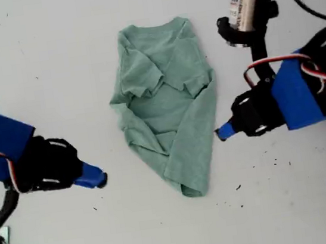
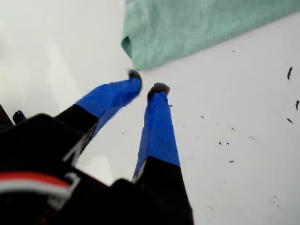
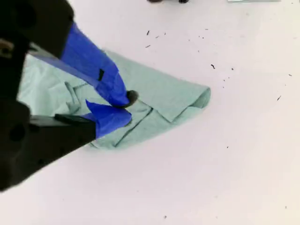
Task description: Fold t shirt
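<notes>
The first claw (image 2: 146, 82) is slightly spread and empty, its tips just beside the edge of the t shirt (image 1: 167, 109) nearer the exterior view's right. The second claw (image 3: 124, 108) is pressed together, holding nothing, well apart from the cloth at the exterior view's left. The shirt lies partly folded, mid-bench (image 1: 53, 64).
</notes>
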Controlling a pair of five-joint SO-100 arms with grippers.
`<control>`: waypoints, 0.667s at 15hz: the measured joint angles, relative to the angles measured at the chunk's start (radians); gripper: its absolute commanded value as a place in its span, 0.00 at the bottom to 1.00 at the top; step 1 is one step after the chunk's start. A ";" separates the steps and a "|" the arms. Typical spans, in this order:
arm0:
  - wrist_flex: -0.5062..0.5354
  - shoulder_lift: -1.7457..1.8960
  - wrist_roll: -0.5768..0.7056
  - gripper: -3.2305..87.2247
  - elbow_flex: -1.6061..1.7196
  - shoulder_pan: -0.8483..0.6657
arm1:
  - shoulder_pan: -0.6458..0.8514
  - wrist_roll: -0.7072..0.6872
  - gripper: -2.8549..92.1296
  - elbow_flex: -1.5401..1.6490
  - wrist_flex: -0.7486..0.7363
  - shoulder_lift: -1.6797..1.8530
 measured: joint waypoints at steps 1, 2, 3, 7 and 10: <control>-0.026 -0.051 0.069 0.33 -0.044 0.003 | -0.008 -0.008 0.36 -0.031 0.002 -0.037; -0.040 -0.101 0.110 0.34 -0.075 0.005 | -0.014 -0.009 0.36 -0.060 0.002 -0.077; -0.055 -0.155 0.141 0.34 -0.087 0.005 | -0.017 -0.012 0.37 -0.075 0.003 -0.117; -0.160 -0.393 0.212 0.34 -0.092 -0.051 | -0.020 -0.034 0.36 -0.077 -0.028 -0.298; -0.210 -0.535 0.215 0.33 -0.094 -0.106 | -0.021 -0.055 0.36 -0.080 -0.103 -0.413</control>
